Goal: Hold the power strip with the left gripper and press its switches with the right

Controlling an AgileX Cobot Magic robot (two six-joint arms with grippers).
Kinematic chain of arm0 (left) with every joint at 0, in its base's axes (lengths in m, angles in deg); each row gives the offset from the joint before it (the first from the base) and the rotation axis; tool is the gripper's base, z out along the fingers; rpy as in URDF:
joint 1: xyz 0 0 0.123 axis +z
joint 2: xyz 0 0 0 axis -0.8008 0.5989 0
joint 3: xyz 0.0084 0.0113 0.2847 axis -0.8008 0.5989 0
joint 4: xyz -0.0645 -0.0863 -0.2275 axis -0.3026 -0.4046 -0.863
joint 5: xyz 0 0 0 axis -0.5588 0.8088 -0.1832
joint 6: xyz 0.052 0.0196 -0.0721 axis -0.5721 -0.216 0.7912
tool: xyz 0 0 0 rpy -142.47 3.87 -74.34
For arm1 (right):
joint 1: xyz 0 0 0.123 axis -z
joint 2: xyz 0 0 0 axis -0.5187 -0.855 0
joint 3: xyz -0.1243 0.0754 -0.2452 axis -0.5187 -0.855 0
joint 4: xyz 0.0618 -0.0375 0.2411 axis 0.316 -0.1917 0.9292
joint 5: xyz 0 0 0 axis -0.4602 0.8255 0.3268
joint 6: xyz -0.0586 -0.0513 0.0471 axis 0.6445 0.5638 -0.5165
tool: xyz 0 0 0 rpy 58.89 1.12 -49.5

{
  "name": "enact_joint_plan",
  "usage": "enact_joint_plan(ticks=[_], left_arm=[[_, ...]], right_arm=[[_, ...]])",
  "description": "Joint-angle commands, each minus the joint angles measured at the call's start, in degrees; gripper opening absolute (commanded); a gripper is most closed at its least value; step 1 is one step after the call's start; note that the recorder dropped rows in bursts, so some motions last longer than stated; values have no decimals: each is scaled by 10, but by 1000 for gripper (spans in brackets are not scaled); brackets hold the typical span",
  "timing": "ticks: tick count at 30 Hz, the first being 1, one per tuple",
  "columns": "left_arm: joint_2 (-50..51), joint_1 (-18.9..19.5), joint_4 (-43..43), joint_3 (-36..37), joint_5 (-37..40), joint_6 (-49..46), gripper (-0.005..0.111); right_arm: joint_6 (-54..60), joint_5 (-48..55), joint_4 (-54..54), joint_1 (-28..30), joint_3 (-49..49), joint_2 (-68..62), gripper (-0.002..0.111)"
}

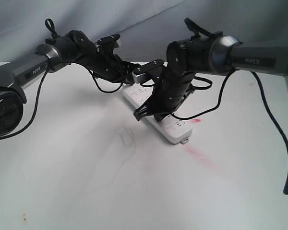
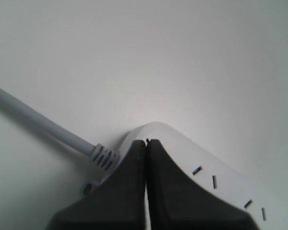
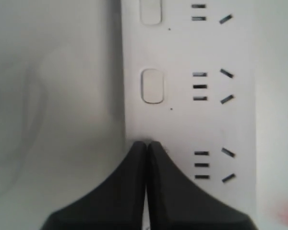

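Observation:
The white power strip (image 1: 175,128) lies slantwise on the white table. My left gripper (image 1: 136,82) rests on its far, cord end. In the left wrist view that gripper (image 2: 146,142) is shut, its tips pressed on the strip's rounded end (image 2: 221,165) beside the pale grey cord (image 2: 38,122). My right gripper (image 1: 151,114) comes down on the strip's middle. In its wrist view it (image 3: 146,143) is shut, tips on the strip's (image 3: 182,120) switch-side edge. Two switches (image 3: 151,86) show beyond the tips; any under the fingers are hidden.
Thin black cables (image 1: 108,88) loop from both arms close to the strip. A pink smear (image 1: 199,158) marks the table (image 1: 86,182) near the strip's tab end. A black cable (image 1: 283,143) hangs at the right.

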Motion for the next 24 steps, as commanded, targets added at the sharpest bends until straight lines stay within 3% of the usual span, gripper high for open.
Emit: enact_joint_plan(ticks=[1, 14, 24], left_arm=[[3, -1, 4, -1, 2, 1, 0], [3, -1, 4, -1, 2, 1, 0], [3, -1, 4, -1, 2, 1, 0]], right_arm=[[-29, 13, -33, -13, -1, -24, 0], [-44, -30, -40, -10, -1, 26, 0], [-44, -5, -49, -10, -4, 35, 0]])
